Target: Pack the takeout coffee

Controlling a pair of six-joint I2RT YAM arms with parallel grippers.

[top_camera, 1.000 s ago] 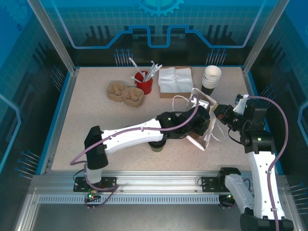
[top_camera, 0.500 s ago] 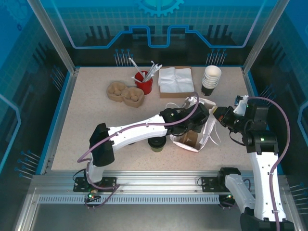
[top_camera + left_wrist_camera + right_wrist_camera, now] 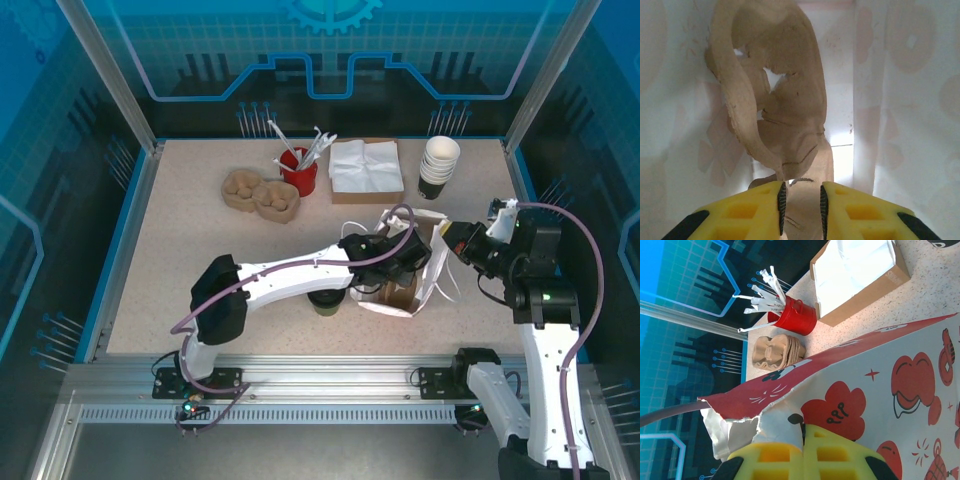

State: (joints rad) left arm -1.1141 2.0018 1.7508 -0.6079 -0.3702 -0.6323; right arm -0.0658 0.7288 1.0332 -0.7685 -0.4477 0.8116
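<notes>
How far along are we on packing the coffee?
Done: the bag is open, its rim pinched by the right gripper, and a carrier is inside. In hand: the left gripper, inside the bag, is part open above that carrier. Left: the coffee stands on the table beside the bag, not yet bagged.

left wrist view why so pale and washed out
Left wrist view: lens inside the paper bag, light glowing through its walls, print ghosting through, pulp carrier slightly soft. Right wrist view: crisp, evenly lit. Top external view: sharp, blue backdrop.
</notes>
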